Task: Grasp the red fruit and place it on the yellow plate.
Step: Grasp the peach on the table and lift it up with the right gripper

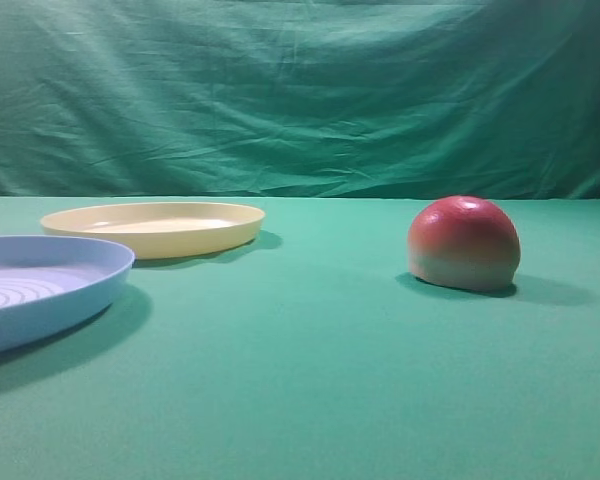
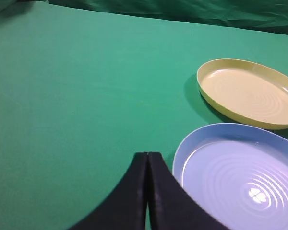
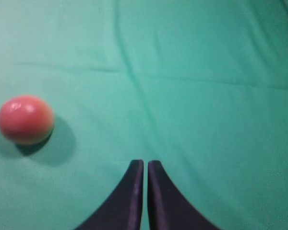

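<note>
The red fruit (image 1: 464,243) sits flat-side down on the green desk (image 1: 310,380), well apart from the yellow plate (image 1: 155,227) and the light-blue plate (image 1: 40,285) beside it. It looks glossy, hard and probably light, so likely slippery; squeezing its sides low across the dome seems safest. The right gripper (image 3: 145,165) and left gripper (image 2: 147,155) are both closed, holding nothing.

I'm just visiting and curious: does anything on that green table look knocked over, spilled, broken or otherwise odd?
Nothing stands out. The red fruit sits flat side down on the cloth, whole and apart from both dishes. The yellow plate and the light-blue plate lie level and hold nothing. Both claws, left claw and right claw, are shut and hold nothing.
</note>
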